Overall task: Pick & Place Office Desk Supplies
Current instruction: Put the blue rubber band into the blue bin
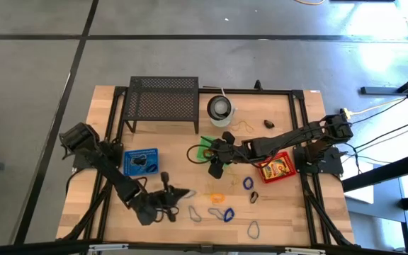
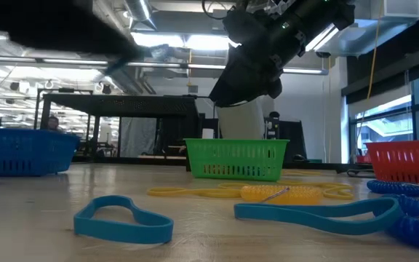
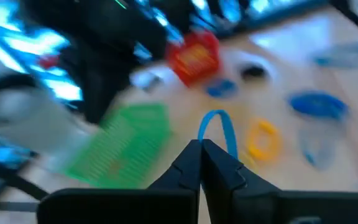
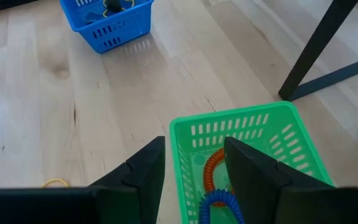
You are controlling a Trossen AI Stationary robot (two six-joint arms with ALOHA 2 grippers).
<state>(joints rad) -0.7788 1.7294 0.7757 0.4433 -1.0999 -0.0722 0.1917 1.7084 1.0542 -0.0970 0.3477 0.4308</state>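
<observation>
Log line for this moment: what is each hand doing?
left hand: shut on blue loop | right hand: open above green basket | basket holds orange coil, blue coil

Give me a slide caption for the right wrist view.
Right gripper, fingers open, above green basket holding coiled cords.

You are looking at a light wooden table (image 1: 105,120) carrying a black mesh rack (image 1: 163,99), blue (image 1: 141,162), green (image 4: 272,140) and red plastic baskets (image 1: 275,168), and scattered coloured loops (image 1: 253,229).
</observation>
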